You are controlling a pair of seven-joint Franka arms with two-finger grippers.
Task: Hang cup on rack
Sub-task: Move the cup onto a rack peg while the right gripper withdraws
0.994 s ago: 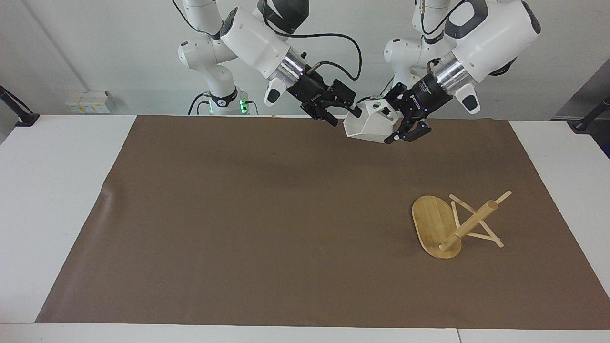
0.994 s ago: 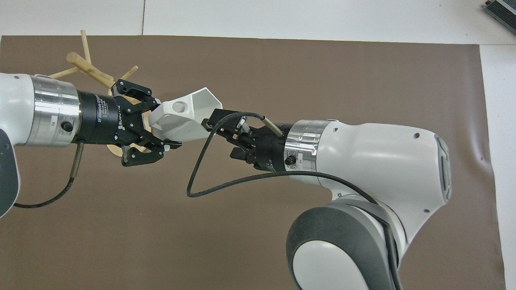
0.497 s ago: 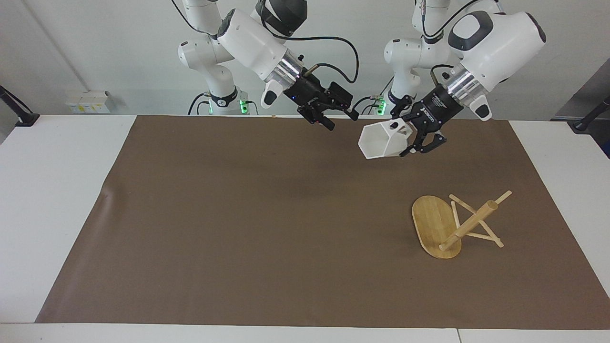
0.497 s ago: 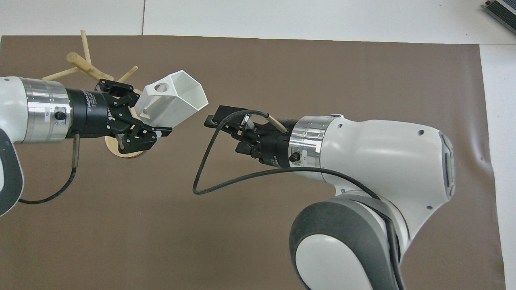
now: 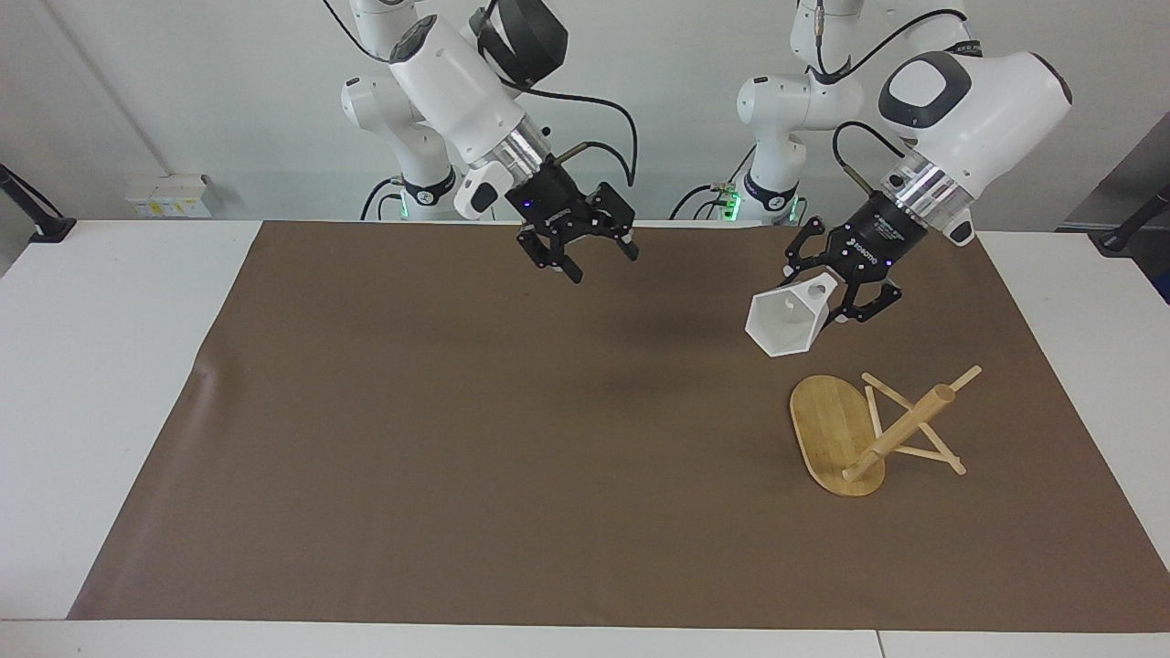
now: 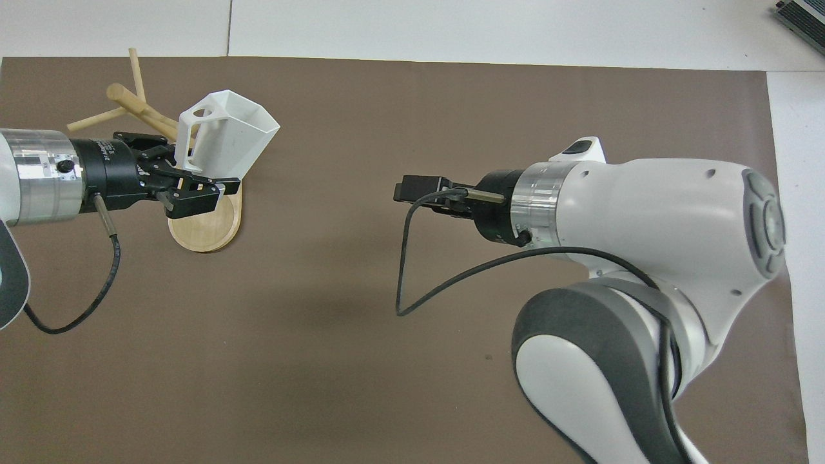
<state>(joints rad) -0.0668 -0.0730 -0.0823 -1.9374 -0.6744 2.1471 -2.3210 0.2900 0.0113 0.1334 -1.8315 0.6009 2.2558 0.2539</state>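
Left gripper [image 5: 839, 292] is clamped on the base end of the cup [image 5: 788, 320], held in the air over the brown mat [image 5: 457, 439]; the cup hangs from the fingers tilted with its rim pointing sideways, away from the robot and toward the right arm's end, pierced handle on the upper side. The rack [image 5: 868, 429] sits on the mat under and just past the gripper, toward the left arm's end of the table, not touching the cup. Right gripper [image 5: 590, 251] is spread open with nothing in it, hovering over the mat well apart from the left gripper and cup.
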